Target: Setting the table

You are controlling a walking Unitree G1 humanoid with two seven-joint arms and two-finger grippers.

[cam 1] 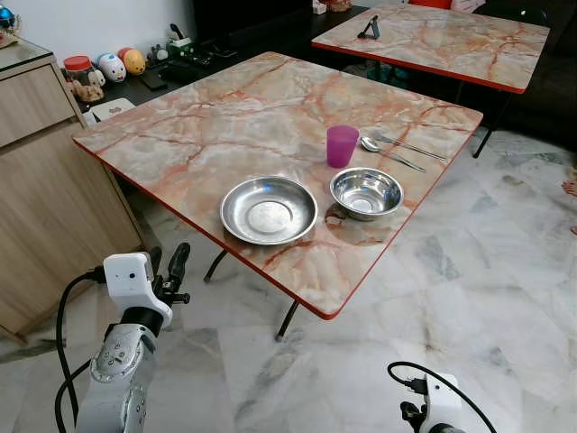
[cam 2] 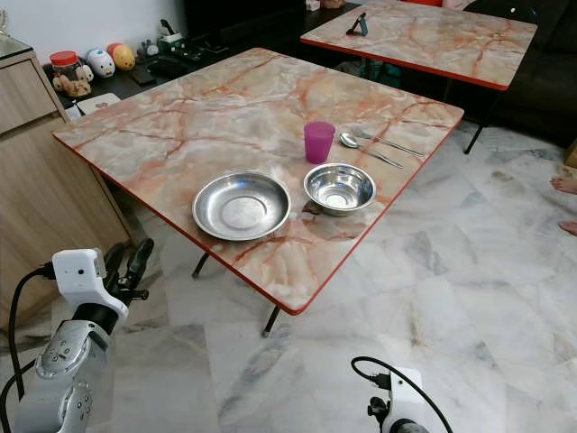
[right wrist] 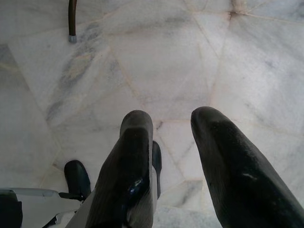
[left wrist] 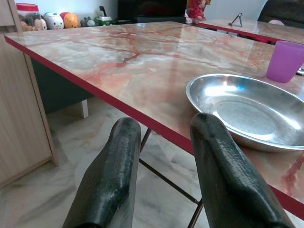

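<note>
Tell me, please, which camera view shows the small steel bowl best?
The left eye view: the bowl sits whole and unobstructed near the table's edge, right of the plate. The right eye view shows it equally whole, a little smaller. The left wrist view takes in the plate and cup; the right wrist view faces the floor.

Beyond the marble table (cam 1: 225, 117), a 2nd table (cam 1: 451, 36) is cut off by the top edge of the head view, and the small dark stand (cam 1: 370, 27) on it is too small to identify. The shelf items (cam 1: 108, 68) left of the marble table are too small to make out beyond a red-lidded jar and 2 rounded toys. In the left wrist view the steel plate (left wrist: 251, 111) and purple cup (left wrist: 287, 59) run off the edge. The right arm (cam 1: 433, 410) is cropped at the bottom edge. A bare foot (cam 2: 565, 185), possibly a person's, is cut off well right of the marble table.
</note>
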